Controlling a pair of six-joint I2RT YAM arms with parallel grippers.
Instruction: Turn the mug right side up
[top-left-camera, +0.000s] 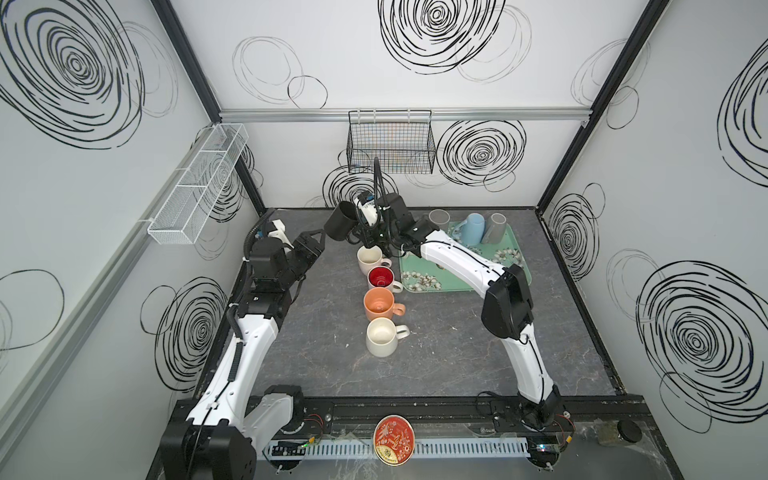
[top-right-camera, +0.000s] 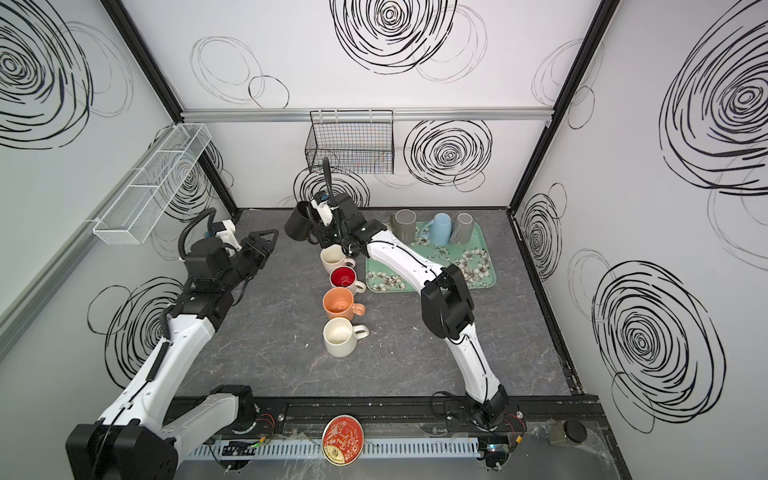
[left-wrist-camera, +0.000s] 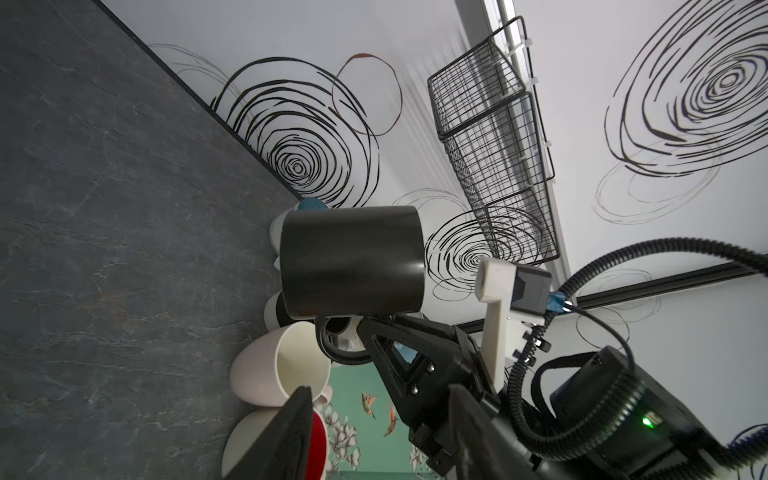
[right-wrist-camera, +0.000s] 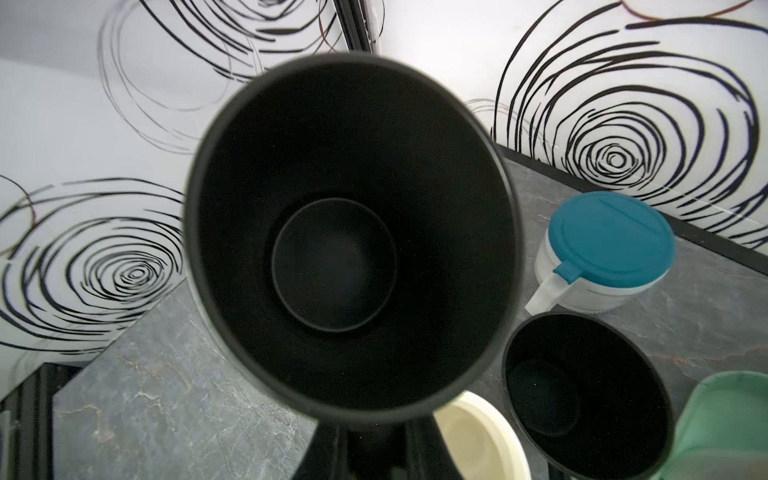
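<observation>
A black mug (top-left-camera: 341, 222) (top-right-camera: 300, 222) hangs in the air at the back centre, tilted, with its mouth facing the right wrist camera (right-wrist-camera: 349, 232). My right gripper (top-left-camera: 360, 236) (top-right-camera: 315, 235) (right-wrist-camera: 361, 440) is shut on the mug's handle (left-wrist-camera: 340, 347). My left gripper (top-left-camera: 321, 236) (top-right-camera: 272, 236) (left-wrist-camera: 382, 388) hovers just left of the mug, not touching it. It is open with nothing between its fingers.
Several upright mugs stand in a row below the held one: cream (top-left-camera: 370, 257), red (top-left-camera: 381, 277), orange (top-left-camera: 379, 305), cream (top-left-camera: 381, 336). A green tray (top-left-camera: 465, 270) holds three more mugs. Another black mug (right-wrist-camera: 582, 399) and a teal-lidded jar (right-wrist-camera: 602, 253) stand behind.
</observation>
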